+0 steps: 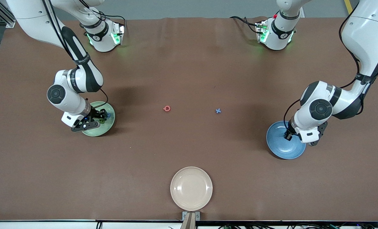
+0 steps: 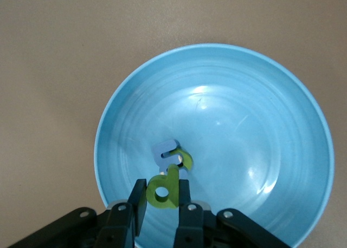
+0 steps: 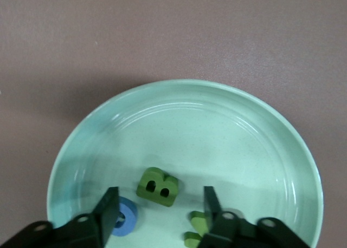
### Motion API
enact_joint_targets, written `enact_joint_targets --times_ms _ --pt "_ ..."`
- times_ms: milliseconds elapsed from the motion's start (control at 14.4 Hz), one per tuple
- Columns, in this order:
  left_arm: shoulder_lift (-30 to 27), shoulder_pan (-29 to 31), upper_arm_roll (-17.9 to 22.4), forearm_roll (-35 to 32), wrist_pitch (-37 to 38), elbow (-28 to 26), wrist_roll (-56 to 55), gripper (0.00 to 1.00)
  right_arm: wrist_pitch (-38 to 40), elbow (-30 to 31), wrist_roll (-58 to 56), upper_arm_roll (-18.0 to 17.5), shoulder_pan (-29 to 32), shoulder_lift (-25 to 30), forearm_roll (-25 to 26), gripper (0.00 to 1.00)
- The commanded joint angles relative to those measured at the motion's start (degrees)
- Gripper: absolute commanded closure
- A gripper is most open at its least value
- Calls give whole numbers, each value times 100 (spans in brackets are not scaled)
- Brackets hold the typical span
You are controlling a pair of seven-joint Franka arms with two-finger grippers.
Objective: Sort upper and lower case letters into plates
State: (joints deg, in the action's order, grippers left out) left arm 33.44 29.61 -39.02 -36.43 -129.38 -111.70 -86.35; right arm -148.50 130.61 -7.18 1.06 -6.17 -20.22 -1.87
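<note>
Green flat "d" letter (image 2: pixel 164 191) clamped in left pincer (image 2: pixel 161 200), directly over blue plate (image 2: pixel 271 96); right pincer (image 3: pixel 160 207) spread wide over pale green plate (image 3: pixel 227 123), green "B" (image 3: pixel 157 187) beneath.

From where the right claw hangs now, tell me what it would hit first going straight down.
Most likely the green letter B lying between its open fingers in the pale green plate, though depth is hard to judge. The right claw stands over that plate.

The brown bench (image 1: pixel 189 63) carries a pale green plate (image 1: pixel 107 127) under the right hand (image 1: pixel 95 119), a blue plate (image 1: pixel 279 149) under the left hand (image 1: pixel 289 135), a cream plate (image 1: pixel 191 188), and between the hands a red letter (image 1: pixel 167 108) and a blue letter (image 1: pixel 218 110).
</note>
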Motion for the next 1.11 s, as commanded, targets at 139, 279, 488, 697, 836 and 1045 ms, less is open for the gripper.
enact_joint_targets --times_ms 139,279,488,697,836,1045 --pt "110 133 -26 -250 -123 -45 57 93 304 -27 2584 -62 -1068 282 -6 0" --pt "172 202 -26 -399 -140 -28 49 93 295 -71 3745 -62 -1648 265 -6 0" --pt "242 229 -26 -400 -220 -19 31 93 295 -238 4960 -53 -2352 221 -6 0" --pt "259 203 -35 -400 -228 -1 -65 92 304 -378 5804 -53 -2853 133 -6 0" --pt "312 185 -35 -400 -281 -1 -101 92 286 -510 6218 -53 -3083 -16 -6 0" --pt "330 168 -35 -400 -316 7 -101 89 243 -765 6685 -53 -3373 -297 -6 0"
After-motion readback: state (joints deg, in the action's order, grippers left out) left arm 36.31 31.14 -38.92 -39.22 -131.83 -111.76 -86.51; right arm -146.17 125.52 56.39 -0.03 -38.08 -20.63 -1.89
